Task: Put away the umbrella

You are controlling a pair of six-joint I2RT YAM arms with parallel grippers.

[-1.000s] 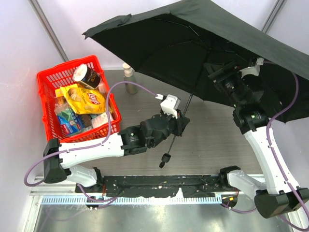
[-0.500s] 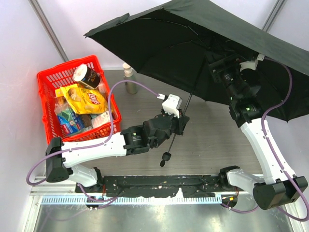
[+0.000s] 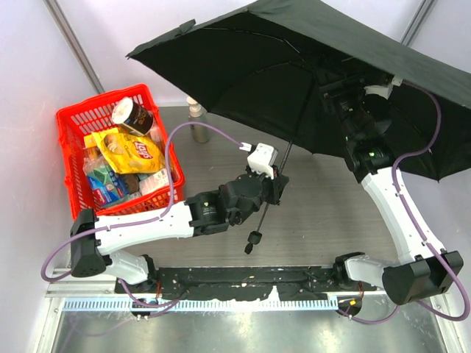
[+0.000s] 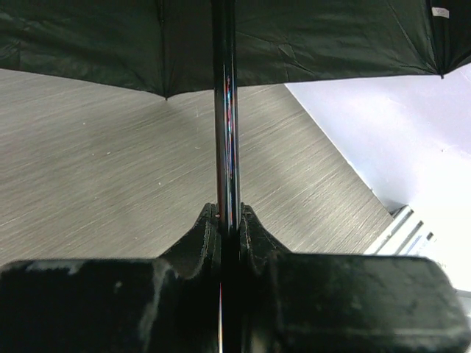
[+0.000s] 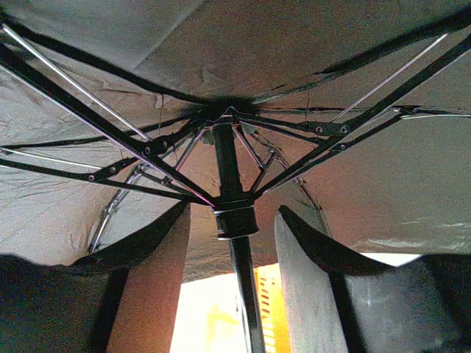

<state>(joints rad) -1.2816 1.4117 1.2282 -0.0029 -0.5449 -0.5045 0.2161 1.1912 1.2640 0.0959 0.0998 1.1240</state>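
The umbrella (image 3: 294, 66) is standing open to the right of the red basket (image 3: 70, 121), its dark canopy spreading above the table (image 3: 316, 213) and reaching well past the basket's far right corner. The left gripper (image 3: 278, 180), right of the basket, is pinching the thin shaft (image 4: 224, 110) low down. In the left wrist view its fingers (image 4: 202, 235) are pressing narrow against both sides of the shaft, which is rising straight up from between them toward the canopy. Below that grip the small handle (image 3: 252, 239) is hanging over the table, nearer the arm bases than the basket is.

The right gripper (image 5: 235, 212) is reaching up under the canopy, further right of the basket than the left one. Its fingers (image 5: 173, 243) are standing apart on either side of the runner (image 5: 235, 219), with a gap showing on each side, so they are straddling it rather than gripping it. The ribs (image 5: 96, 121) are fanning out above them. A bottle (image 3: 197, 121) is standing just beside the basket's right side, under the canopy's edge.
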